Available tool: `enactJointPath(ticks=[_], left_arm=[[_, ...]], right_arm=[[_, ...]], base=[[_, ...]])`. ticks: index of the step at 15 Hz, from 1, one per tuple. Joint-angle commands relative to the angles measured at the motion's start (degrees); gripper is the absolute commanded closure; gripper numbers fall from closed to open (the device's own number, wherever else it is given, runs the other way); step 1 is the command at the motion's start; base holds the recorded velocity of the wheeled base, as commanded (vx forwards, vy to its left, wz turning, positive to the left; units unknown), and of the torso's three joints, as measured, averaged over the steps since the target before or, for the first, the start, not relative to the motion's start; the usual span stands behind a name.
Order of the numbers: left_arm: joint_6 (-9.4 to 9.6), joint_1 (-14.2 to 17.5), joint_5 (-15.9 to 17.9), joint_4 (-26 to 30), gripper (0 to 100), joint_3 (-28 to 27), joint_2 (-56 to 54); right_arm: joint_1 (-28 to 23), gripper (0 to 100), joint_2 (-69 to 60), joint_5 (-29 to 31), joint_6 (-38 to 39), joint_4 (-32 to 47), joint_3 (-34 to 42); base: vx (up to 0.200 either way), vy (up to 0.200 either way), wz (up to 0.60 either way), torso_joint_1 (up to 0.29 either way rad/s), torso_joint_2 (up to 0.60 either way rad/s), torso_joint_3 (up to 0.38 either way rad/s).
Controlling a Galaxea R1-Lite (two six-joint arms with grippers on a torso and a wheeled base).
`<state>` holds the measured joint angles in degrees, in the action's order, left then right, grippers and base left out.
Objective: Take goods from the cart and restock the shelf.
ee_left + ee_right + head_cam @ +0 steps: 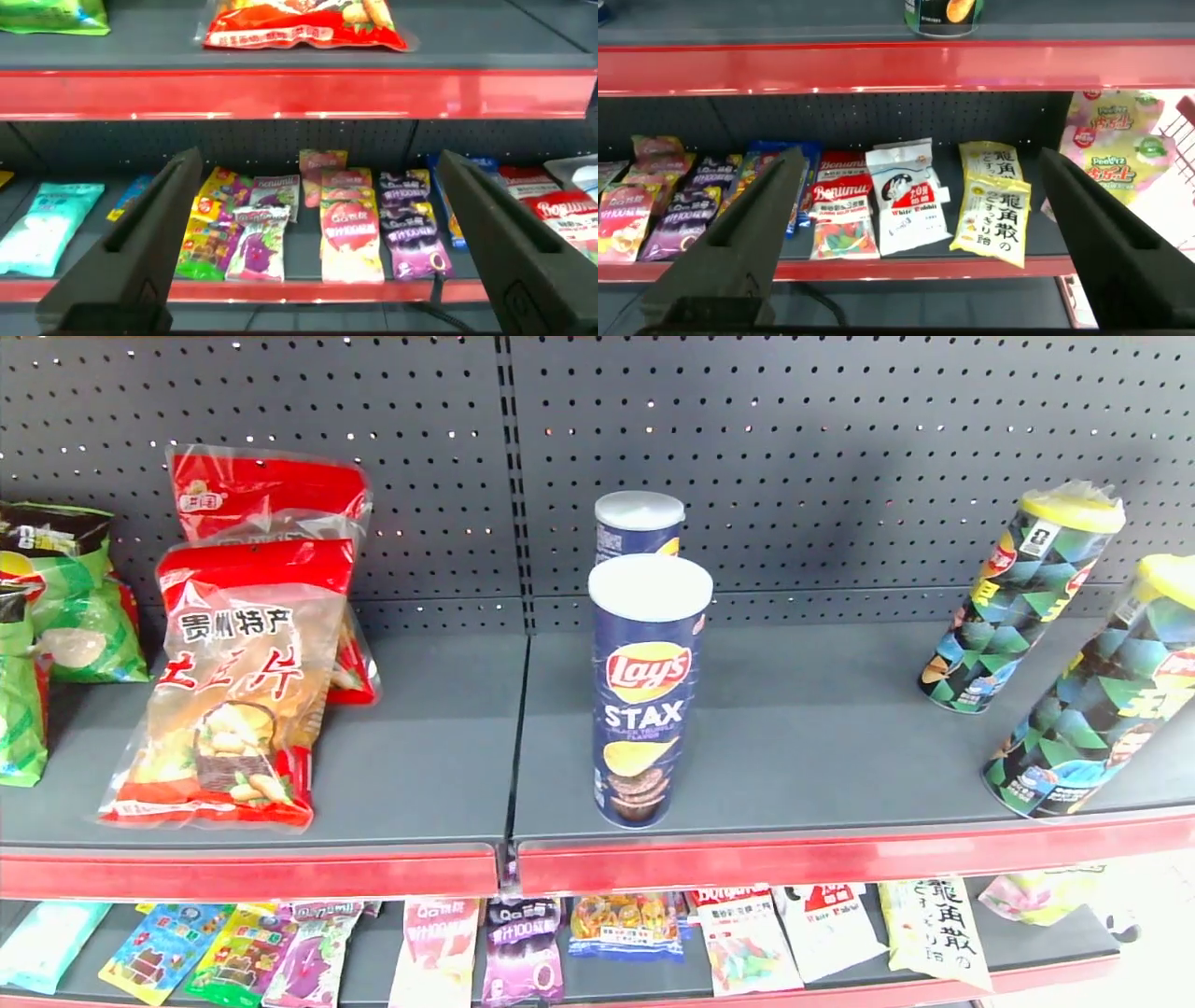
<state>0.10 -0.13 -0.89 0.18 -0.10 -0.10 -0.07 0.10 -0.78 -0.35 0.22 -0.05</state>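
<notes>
The grey shelf (794,747) with a red front lip holds two dark blue chip cans (644,691), one behind the other, at its middle. Red snack bags (233,681) lean at the left, with green bags (56,607) further left. Two patterned cans with yellow lids (1022,597) tilt at the right. My left gripper (318,252) is open and empty, facing the lower shelf below the red bags (304,23). My right gripper (920,247) is open and empty too, below a can's base (943,14), facing the lower shelf.
The lower shelf (635,975) carries a row of small candy and snack packets (350,233) (906,196). Bare shelf surface lies between the blue cans and the patterned cans, and between the red bags and the blue cans. Pegboard backs the shelf (794,457).
</notes>
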Motion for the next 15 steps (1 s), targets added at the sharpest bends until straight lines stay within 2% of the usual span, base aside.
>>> enactJointPath(ticks=[1, 15], left_arm=[[-0.1, 0.0, 0.0, 0.0, 0, 0.0, 0.1], [-0.01, 0.0, 0.0, 0.0, 0, 0.0, 0.1]], right_arm=[[0.1, 0, 0.1, 0.0, 0.0, 0.0, 0.0], [0.1, 0, 0.1, 0.0, 0.1, 0.0, 0.0]], base=[[0.0, -0.2, 0.0, 0.007, 0.01, 0.002], [0.0, -0.2, 0.0, 0.003, 0.0, 0.002]])
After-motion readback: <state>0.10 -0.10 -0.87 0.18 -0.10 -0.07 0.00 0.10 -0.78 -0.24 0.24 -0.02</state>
